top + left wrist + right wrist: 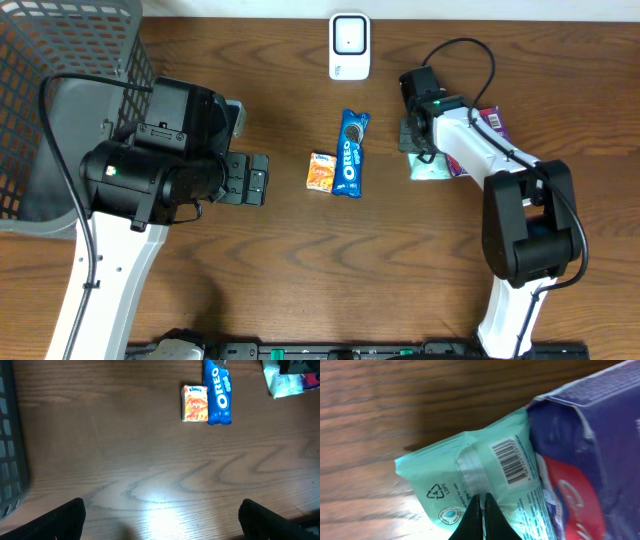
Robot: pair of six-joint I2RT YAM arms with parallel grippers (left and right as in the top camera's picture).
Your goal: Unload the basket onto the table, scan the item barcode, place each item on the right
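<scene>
- Overhead, light was even and fairly bright; the arms threw soft shadows on the counter (300, 270).
- The left wrist view was dimmer, with pale glare low on the wood; the left pincer (161, 515) showed as dark, unfocused shapes.
- In the right wrist view the green packet (445, 485) was slightly soft, the purple packet (590, 435) blurrier.

A: What is seen beneath everything?
B: A dark brown wood-grain desk (300, 270), on which a pale glare (165, 512) is reflected.
A: And beyond its far edge?
B: A narrow off-white strip (250, 8) is seen.
</scene>
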